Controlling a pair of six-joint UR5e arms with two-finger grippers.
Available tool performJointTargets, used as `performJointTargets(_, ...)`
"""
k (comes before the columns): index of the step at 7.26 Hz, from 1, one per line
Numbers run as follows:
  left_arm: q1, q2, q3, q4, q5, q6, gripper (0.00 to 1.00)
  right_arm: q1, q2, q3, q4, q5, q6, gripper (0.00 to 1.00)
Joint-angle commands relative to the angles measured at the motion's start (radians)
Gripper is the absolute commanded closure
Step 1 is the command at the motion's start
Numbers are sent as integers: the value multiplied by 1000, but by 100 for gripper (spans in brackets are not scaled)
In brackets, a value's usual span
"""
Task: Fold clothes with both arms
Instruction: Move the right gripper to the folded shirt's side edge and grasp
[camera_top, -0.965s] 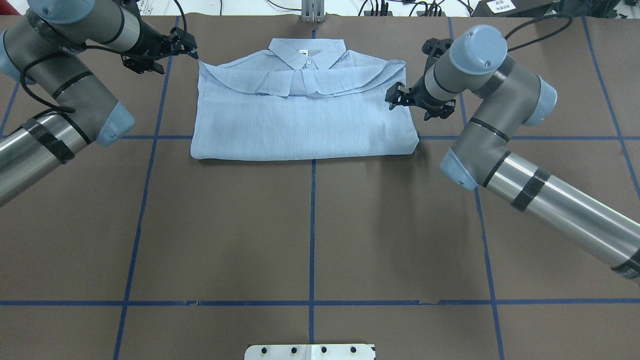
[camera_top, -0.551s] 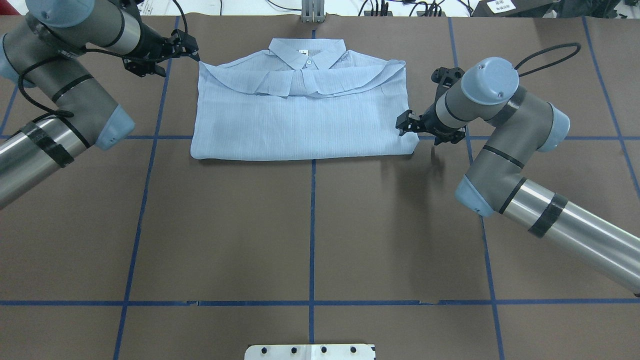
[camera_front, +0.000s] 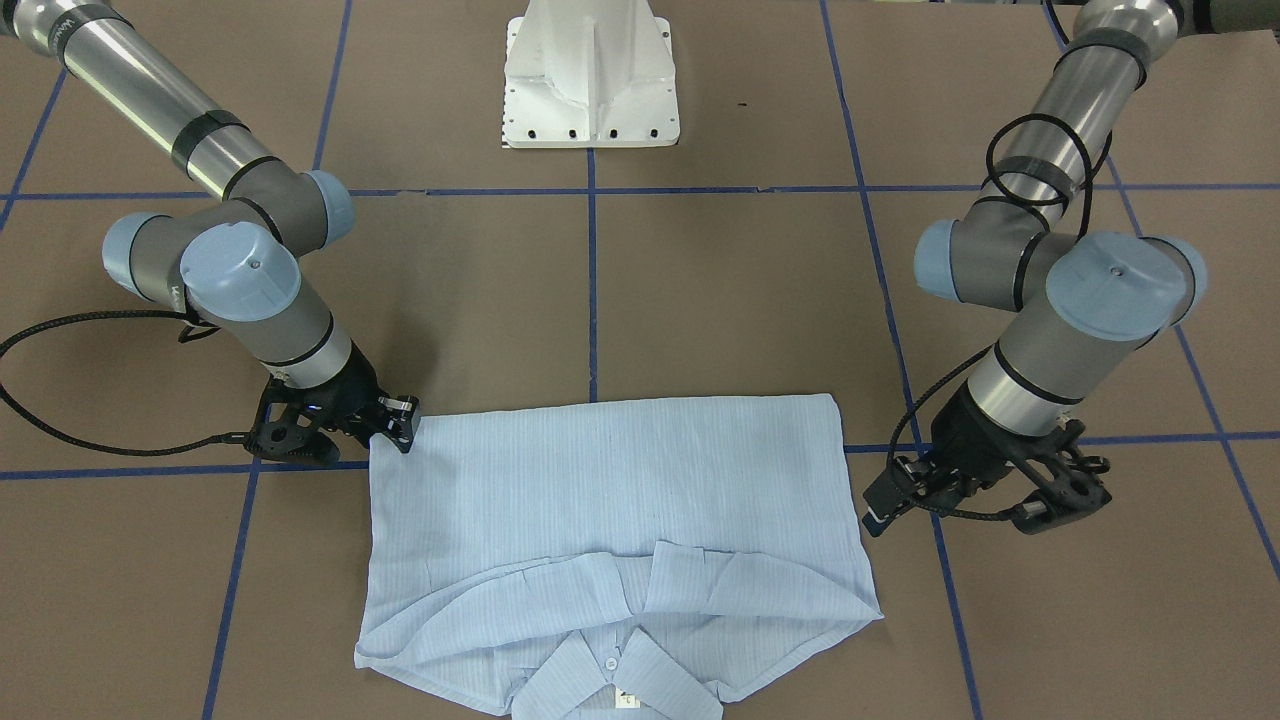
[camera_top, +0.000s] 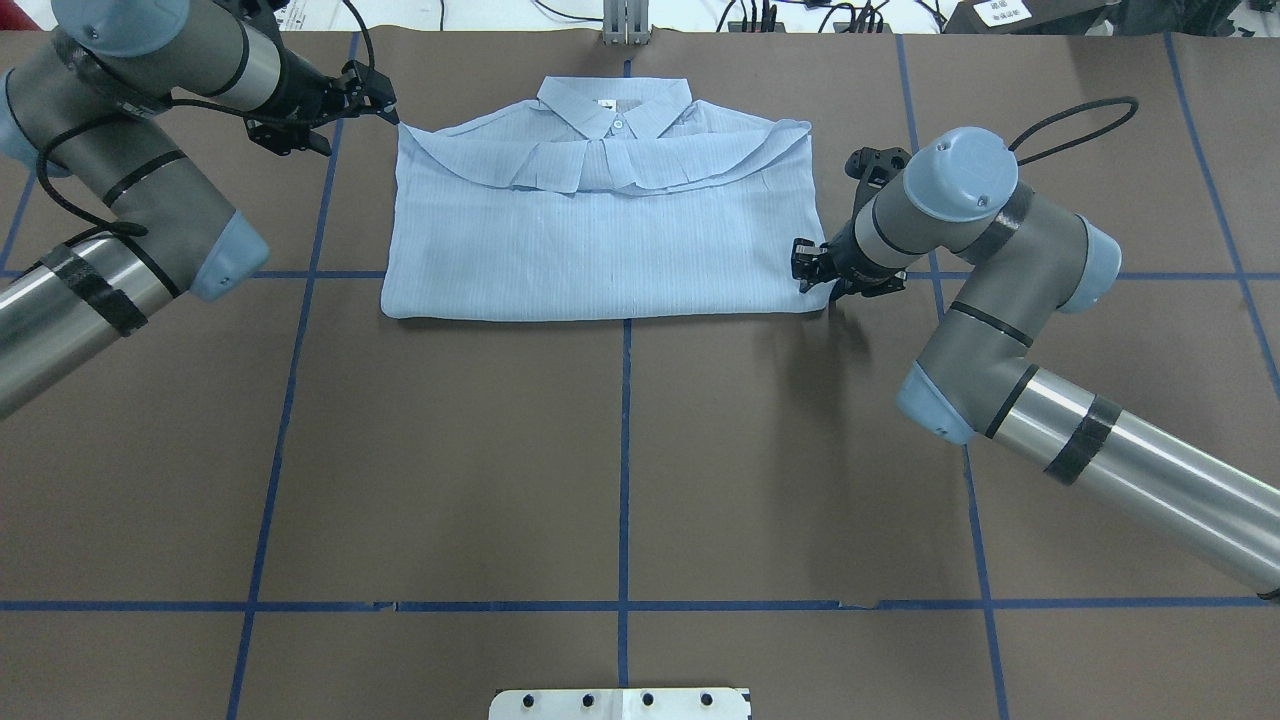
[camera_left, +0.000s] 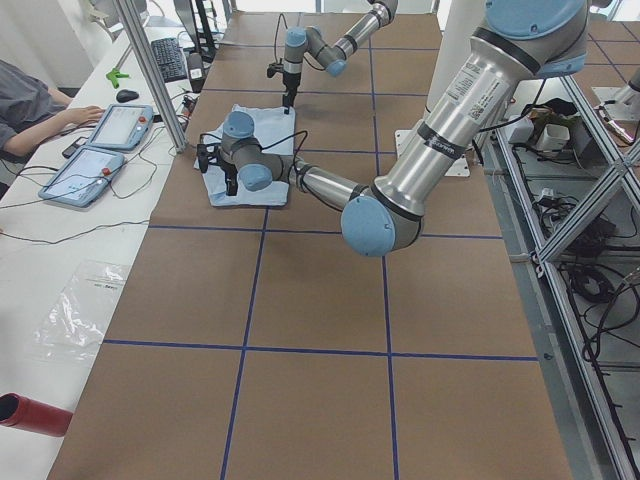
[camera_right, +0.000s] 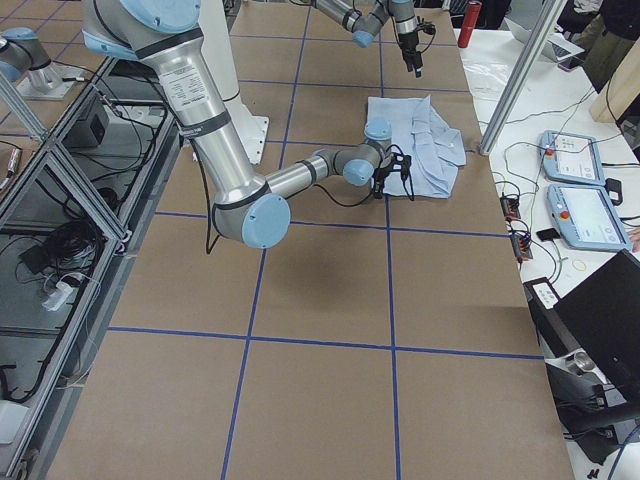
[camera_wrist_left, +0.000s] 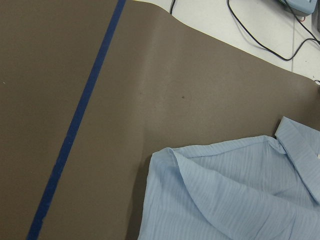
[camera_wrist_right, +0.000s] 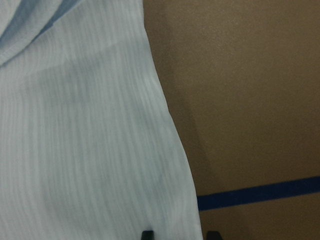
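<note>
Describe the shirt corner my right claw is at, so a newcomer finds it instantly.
On the brown table, find the folded light-blue shirt. Follow its plain edge, opposite the collar, to the end on the robot's right. Only that corner has the open right claw straddling the cloth's edge.

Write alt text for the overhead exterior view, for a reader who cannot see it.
A folded light-blue shirt lies on a brown table gridded with blue tape, collar farthest from the camera. The left tool is by its far left corner; the right tool at its near right corner.
</note>
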Motion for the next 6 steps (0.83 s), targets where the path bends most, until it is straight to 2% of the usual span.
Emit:
performJointTargets(1,0,0,0,0,0,0,0,16,2,18,0,60,-8,100)
performJointTargets(3,0,0,0,0,0,0,1,30,-66,111,0,94,-5,100)
performJointTargets(4,2,0,-1,0,0,-2,1,30,-146,200,2,89,-5,100)
performJointTargets(6,2,7,-11,-2,0,-14,1,-20,-424,486,5,80,-3,100)
